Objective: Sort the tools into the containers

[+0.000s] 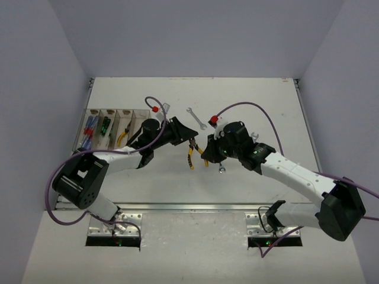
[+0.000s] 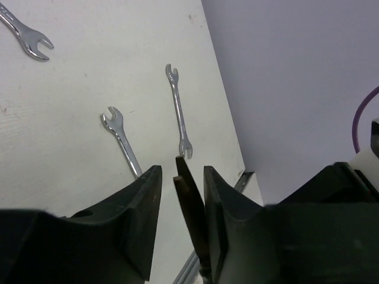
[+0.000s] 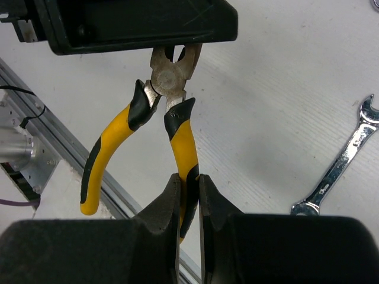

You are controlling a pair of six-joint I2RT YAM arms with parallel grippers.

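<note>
Yellow-and-black pliers [image 1: 191,156] hang in the air between my two grippers over the table's middle. My right gripper [image 3: 189,184] is shut on one handle of the pliers [image 3: 185,145]; the other handle hangs free. The pliers' metal head reaches up into my left gripper [image 1: 189,136], which is the black block in the right wrist view [image 3: 136,23]. In the left wrist view my left gripper [image 2: 182,173] is open; the dark pliers nose [image 2: 190,207] stands between the fingers, against the right one, with a gap to the left one. The clear bins [image 1: 116,110] are at the left.
The bins hold blue and red screwdrivers [image 1: 89,129], a green one [image 1: 105,126] and yellow pliers [image 1: 123,137]. Silver wrenches lie on the table: one at the back [image 1: 196,118], one by the right arm [image 1: 254,137], and in the left wrist view [image 2: 179,112], [image 2: 121,136], [image 2: 26,35].
</note>
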